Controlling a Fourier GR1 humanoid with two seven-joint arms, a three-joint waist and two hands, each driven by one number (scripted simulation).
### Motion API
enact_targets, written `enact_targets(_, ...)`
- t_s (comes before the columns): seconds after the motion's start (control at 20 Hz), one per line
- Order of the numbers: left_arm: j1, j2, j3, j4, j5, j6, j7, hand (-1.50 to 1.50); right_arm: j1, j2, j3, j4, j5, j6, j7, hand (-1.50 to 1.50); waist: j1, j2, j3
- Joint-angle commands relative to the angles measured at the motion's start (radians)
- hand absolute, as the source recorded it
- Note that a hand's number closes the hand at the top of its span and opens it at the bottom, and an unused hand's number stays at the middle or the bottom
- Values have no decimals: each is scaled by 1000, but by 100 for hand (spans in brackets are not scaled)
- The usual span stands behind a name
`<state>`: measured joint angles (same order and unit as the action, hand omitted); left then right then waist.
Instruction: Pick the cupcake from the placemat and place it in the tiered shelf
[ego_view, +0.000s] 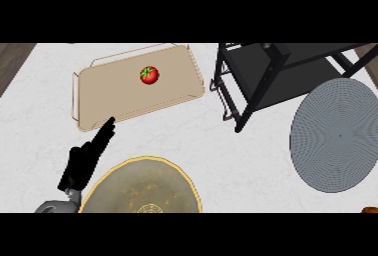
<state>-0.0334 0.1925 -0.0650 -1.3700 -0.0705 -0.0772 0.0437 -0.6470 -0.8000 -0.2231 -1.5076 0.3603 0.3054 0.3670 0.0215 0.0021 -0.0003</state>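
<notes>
The round grey placemat (336, 135) lies at the right with nothing visible on its surface. At the view's lower right edge, just below the placemat, a small orange-brown sliver (368, 210) shows; I cannot tell what it is. The black tiered shelf (269, 70) stands at the top right, and its visible level looks bare. My left hand (87, 160) is at the lower left, open, with straight fingers pointing up toward the near edge of a tray. It holds nothing. My right hand does not show.
A beige tray (111, 95) with wire handles lies at the upper left and carries a red tomato (149, 75). A gold-rimmed plate (144, 187) sits at the bottom centre, beside my left hand. White counter separates the plate, shelf and placemat.
</notes>
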Motion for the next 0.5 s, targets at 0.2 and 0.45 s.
enact_targets(0.2, -14, -46, -25, 7, -33, 23, 15, 0, -290, 68, 99, 397, 141, -91, -115, 150, 7, 5, 0)
enact_targets(0.45, -8, -25, -9, -29, -20, 5, 31, 0, -425, 131, 181, 603, 235, -125, -205, 150, 23, 8, 0)
